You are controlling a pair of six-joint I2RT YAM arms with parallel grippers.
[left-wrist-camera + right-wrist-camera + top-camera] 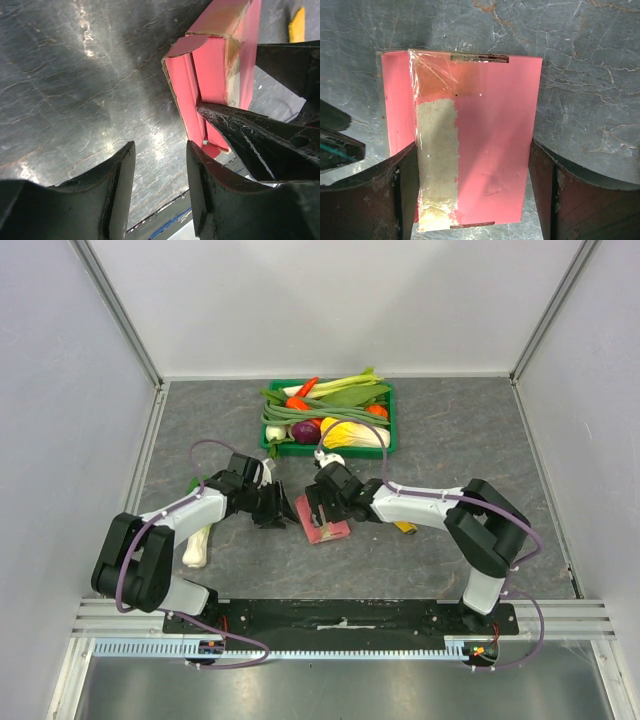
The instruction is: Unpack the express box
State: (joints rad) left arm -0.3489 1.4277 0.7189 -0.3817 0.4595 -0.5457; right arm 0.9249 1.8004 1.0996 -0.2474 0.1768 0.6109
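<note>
The express box [328, 529] is a thin pink carton on the dark mat between the two arms. In the right wrist view the express box [490, 115] fills the gap of my right gripper [472, 146], and both fingers press against its long sides. Torn tape [436, 150] runs down its top face. My left gripper [160, 147] stands open just left of the box with only bare mat between its fingers. The express box [210, 65] shows an end flap folded out there. A right finger [240, 125] rests on that end. From above, the left gripper [283, 512] and right gripper [318, 508] are close together.
A green crate [393, 430] full of vegetables stands behind the grippers. A white radish-like piece [197, 548] lies beside the left arm. A small yellow packet [405, 528] lies under the right forearm. The black base rail [340, 615] runs along the near edge.
</note>
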